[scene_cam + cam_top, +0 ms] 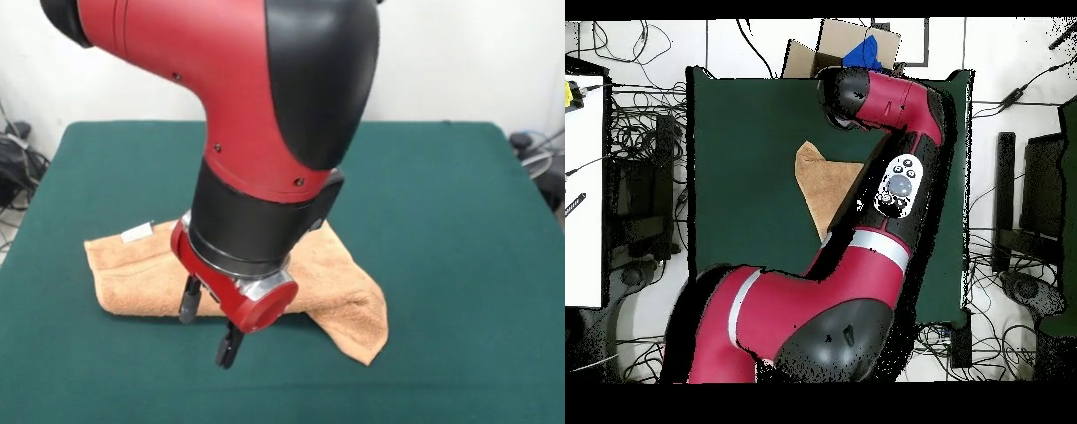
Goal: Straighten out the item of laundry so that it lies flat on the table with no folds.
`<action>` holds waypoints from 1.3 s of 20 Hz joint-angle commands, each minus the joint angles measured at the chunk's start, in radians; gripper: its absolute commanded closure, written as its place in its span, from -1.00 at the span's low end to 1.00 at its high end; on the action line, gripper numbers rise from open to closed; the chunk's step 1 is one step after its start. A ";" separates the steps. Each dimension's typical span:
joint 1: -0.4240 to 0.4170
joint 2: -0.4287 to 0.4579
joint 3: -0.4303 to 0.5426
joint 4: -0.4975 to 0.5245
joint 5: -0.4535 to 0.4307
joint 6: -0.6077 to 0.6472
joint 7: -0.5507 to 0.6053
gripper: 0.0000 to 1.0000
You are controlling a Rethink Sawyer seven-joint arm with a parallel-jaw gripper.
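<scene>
The item of laundry [146, 274] is an orange-tan towel lying folded on the green table [459, 221]. One corner points toward the near right, and a white tag [137, 233] sits at its far left edge. My gripper [208, 323] hangs at the towel's near edge. It is open, its two black fingers [189, 302] spread with nothing between them. The arm hides the towel's middle. In the overhead view the towel [820, 178] shows as a folded wedge on the table [745, 150], partly under the arm, and the gripper is hidden.
Cables lie off the table's left edge [16, 168] and right edge [538, 155]. Overhead, a cardboard box [835, 45] holding something blue sits past the table's top edge. A white desk [583, 190] stands at the left.
</scene>
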 commanded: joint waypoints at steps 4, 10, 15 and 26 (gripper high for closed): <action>-0.029 0.019 0.049 0.081 -0.028 0.087 0.094 -1.00; -0.067 0.044 0.097 0.048 -0.005 0.275 0.025 -1.00; -0.090 0.074 0.090 -0.017 -0.016 0.443 0.002 -1.00; -0.064 0.086 0.082 0.003 -0.025 0.437 0.088 -1.00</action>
